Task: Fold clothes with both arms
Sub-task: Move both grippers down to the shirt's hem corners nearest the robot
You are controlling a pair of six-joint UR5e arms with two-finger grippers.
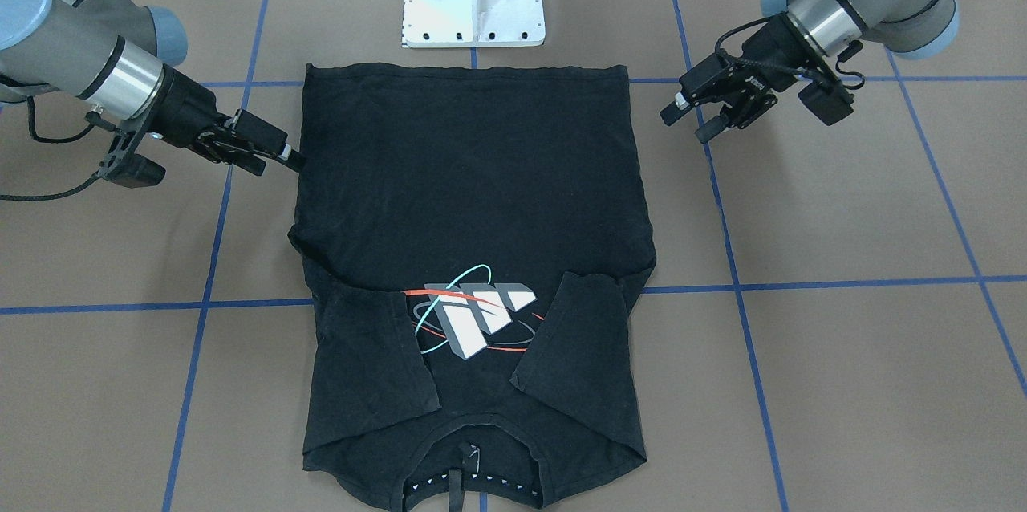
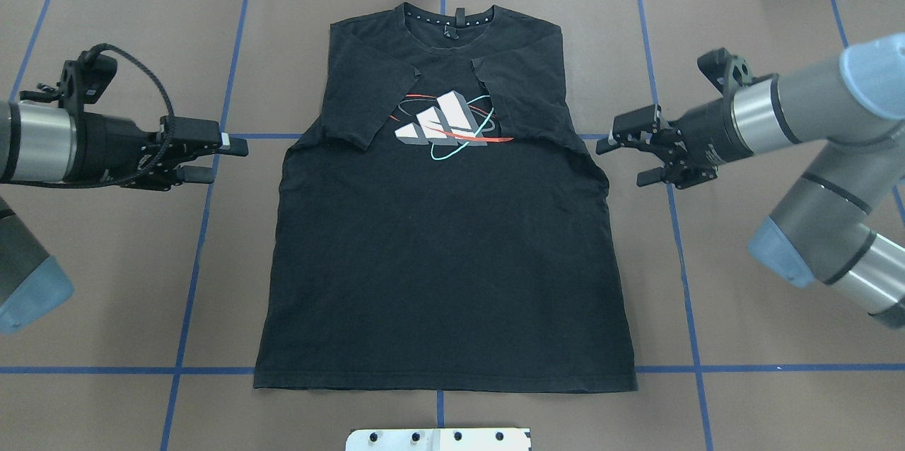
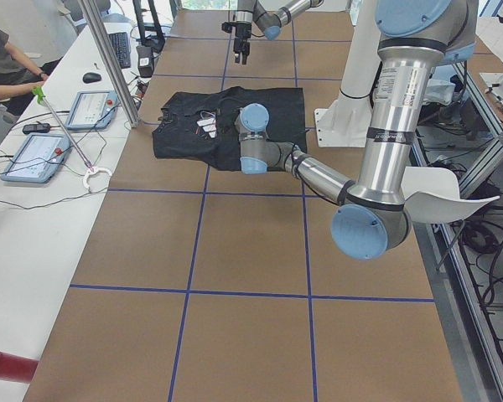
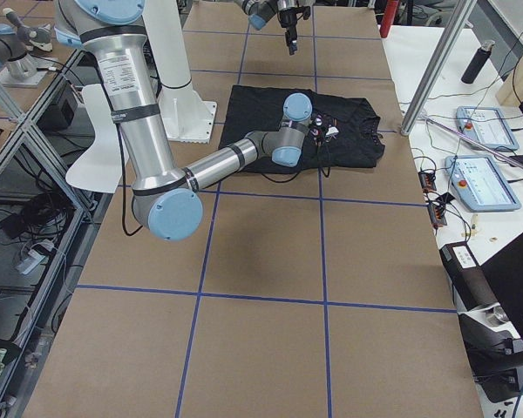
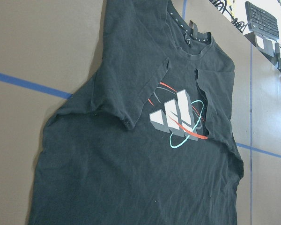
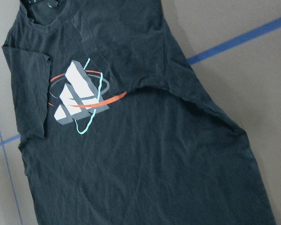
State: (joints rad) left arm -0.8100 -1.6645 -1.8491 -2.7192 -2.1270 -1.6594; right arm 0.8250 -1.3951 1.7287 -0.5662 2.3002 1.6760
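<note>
A black short-sleeved T-shirt lies flat, front up, mid-table, both sleeves folded in over the chest, collar away from the robot and hem near the white base plate. Its logo shows three slanted grey-white blocks ringed by red and teal ellipses. The left gripper and right gripper hover beside the shirt's side edges, fingers spread, holding nothing; bare brown surface with blue tape lines lies all around

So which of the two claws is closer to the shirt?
The robot's right claw: its tip almost reaches the black T-shirt's edge, while the left claw hangs with bare table between it and the shirt.
</note>
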